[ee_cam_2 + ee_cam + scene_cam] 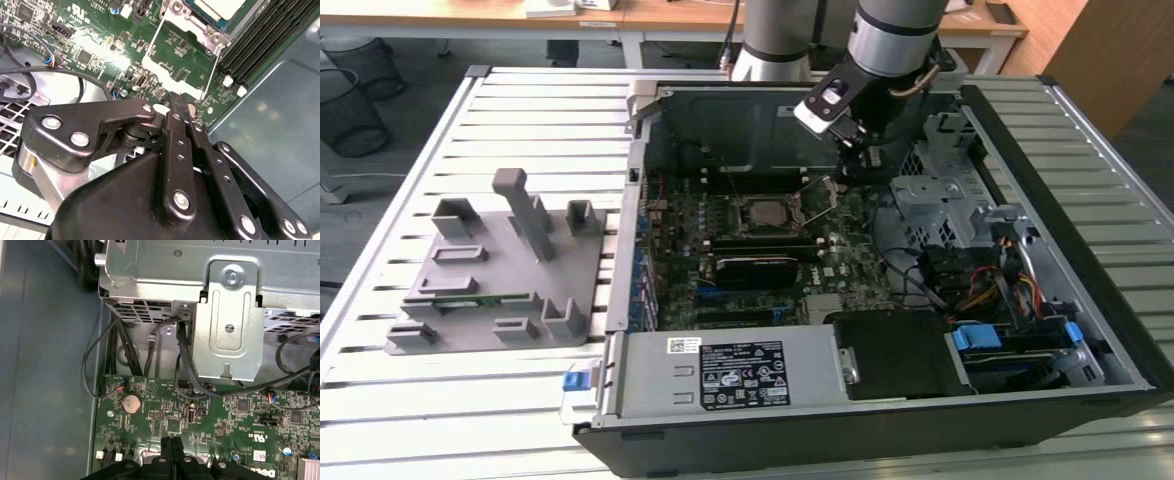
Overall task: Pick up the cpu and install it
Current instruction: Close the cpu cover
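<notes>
The cpu, a small silver square, lies in the socket in the middle of the green motherboard inside the open computer case. In the second wrist view the cpu is a little way beyond my fingertips. The socket's metal hold-down frame stands swung open between the cpu and my gripper. My gripper hangs low over the board just on the exterior view's right of the socket. In both wrist views its black fingers are pressed together, gripper and gripper, tips at the frame's edge, with nothing visible between them.
A grey metal drive cage with black cables rises close beside the gripper. The power supply fills the case's front. A black rectangular block sits in front of the socket. A grey fixture holding a green stick lies on the slatted table.
</notes>
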Motion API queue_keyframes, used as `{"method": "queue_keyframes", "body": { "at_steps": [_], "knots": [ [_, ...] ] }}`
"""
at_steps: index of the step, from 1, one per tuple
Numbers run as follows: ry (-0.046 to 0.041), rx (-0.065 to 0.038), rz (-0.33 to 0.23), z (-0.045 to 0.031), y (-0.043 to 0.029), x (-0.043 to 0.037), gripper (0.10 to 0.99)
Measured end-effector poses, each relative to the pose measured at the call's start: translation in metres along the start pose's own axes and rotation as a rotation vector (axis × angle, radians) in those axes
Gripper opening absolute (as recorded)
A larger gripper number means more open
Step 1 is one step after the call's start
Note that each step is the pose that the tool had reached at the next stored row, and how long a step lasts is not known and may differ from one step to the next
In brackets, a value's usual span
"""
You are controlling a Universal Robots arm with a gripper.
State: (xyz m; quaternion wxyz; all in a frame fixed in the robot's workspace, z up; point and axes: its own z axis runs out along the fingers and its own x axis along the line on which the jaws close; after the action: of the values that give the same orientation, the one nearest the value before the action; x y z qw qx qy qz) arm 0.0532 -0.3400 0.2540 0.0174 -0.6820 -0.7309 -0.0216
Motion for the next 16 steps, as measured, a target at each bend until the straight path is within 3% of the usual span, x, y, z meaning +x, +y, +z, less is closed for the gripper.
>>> {"method": "queue_keyframes", "body": {
  "at_steps": [6,16],
  "knots": [
    [-0.0004,0.003,0.000,0.0030,0.0063,0.0004,0.106],
    [-0.0005,0.009,0.000,0.0150,0.0087,-0.0003,0.106]
  ]
}}
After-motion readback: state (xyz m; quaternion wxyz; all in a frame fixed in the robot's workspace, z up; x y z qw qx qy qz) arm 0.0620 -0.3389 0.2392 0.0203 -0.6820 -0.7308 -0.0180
